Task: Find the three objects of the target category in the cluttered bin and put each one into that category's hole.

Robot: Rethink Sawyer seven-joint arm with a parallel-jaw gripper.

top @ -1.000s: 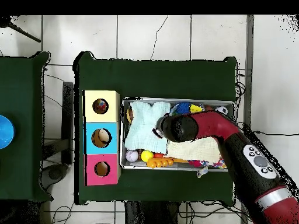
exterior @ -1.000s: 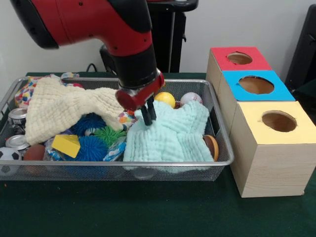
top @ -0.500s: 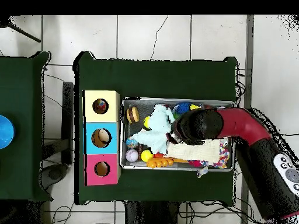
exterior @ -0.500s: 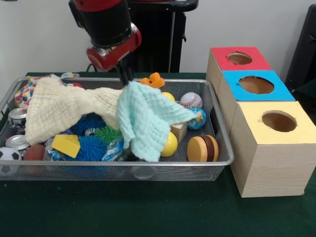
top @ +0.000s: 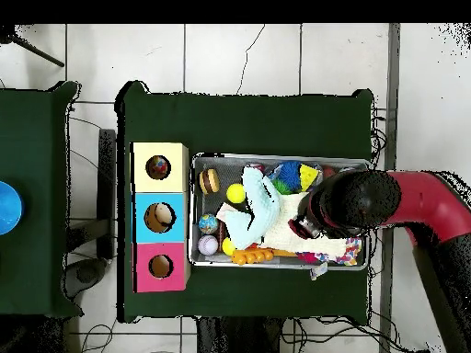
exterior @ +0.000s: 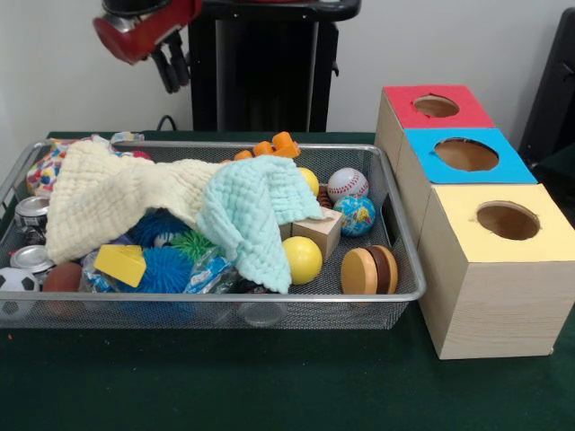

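My gripper (exterior: 172, 69) hangs high above the bin's back left, open and empty. Below it the wire bin (exterior: 296, 295) holds a mint cloth (exterior: 256, 211) bunched in the middle, partly over a cream cloth (exterior: 108, 193). To the cloth's right, uncovered, lie a yellow ball (exterior: 303, 259), a baseball (exterior: 347, 183), a globe ball (exterior: 358, 215), a wooden block (exterior: 316, 232) and wooden discs (exterior: 370, 269). In the overhead view the arm (top: 354, 202) covers the bin's right part and the gripper shows at its end. The mint cloth (top: 253, 207) lies mid-bin.
Three boxes with holes stand beside the bin: red (exterior: 436, 106), blue (exterior: 465, 154), yellow (exterior: 506, 220). The bin's left half has spiky balls (exterior: 166, 269), a yellow card (exterior: 120, 264), cans (exterior: 32, 211) and a soccer ball (exterior: 13, 285). An orange toy (exterior: 274, 144) sits at the back rim.
The gripper pulled the mint cloth up and left off the balls, let it go, and rose away to the upper left. The cloth dropped in a heap mid-bin.
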